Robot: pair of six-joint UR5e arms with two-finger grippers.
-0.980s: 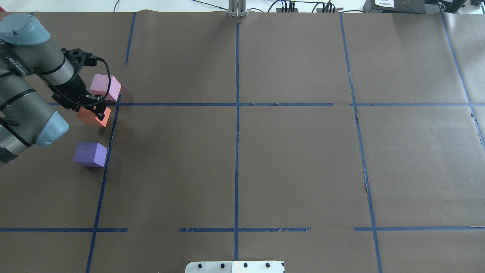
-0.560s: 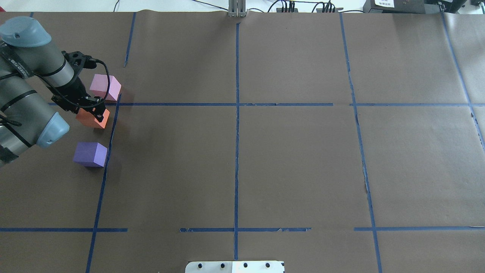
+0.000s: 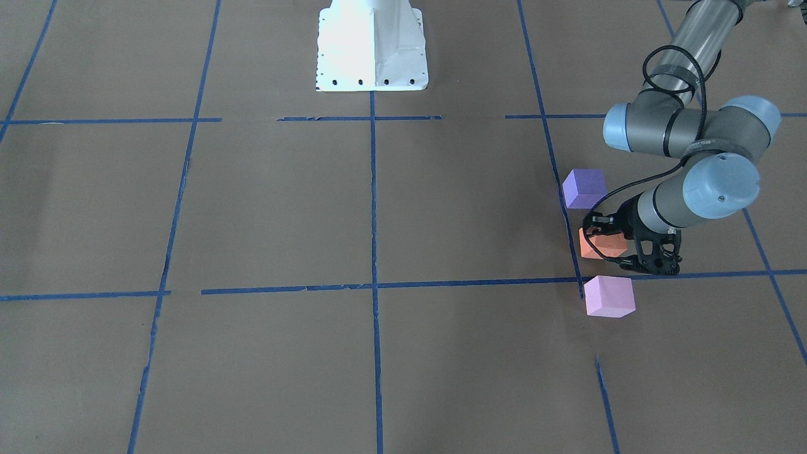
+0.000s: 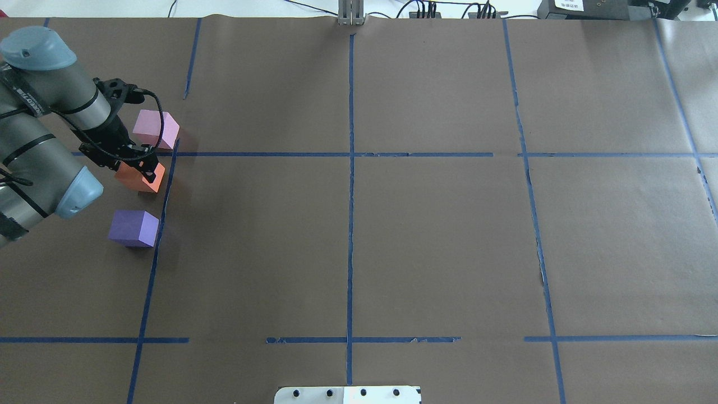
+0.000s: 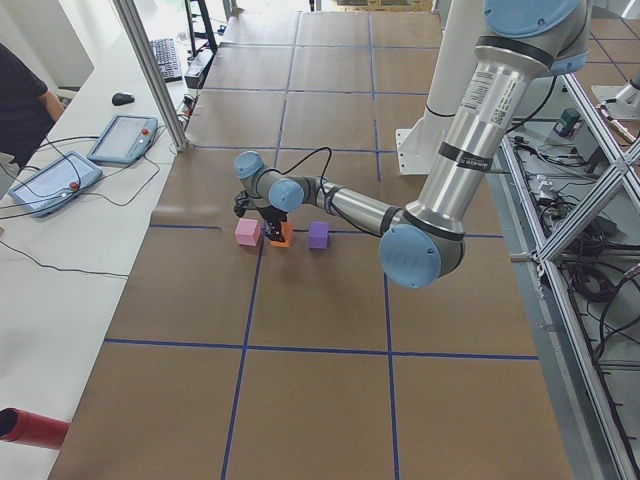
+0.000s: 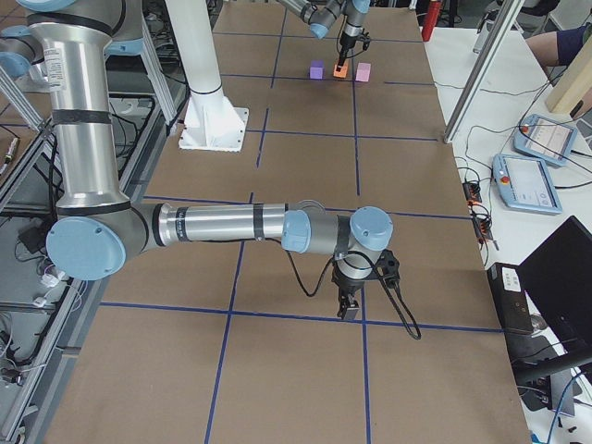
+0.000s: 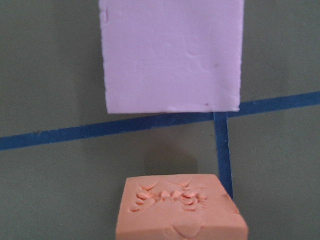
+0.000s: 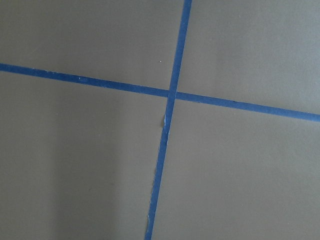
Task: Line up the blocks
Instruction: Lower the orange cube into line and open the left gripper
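Now the left pincer (image 4: 143, 170) clasps the orange block (image 4: 132, 180).

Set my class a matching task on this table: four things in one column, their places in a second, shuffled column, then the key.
Things
1. orange block
2. pink block
3. blue-violet block
4. right gripper

Places
A. end of the row nearest the robot's base
B. above a crossing of blue tape, away from the blocks
C. between the left gripper's fingers
D. end of the row farthest from the robot's base

Pairs: 1-C, 2-D, 3-A, 4-B
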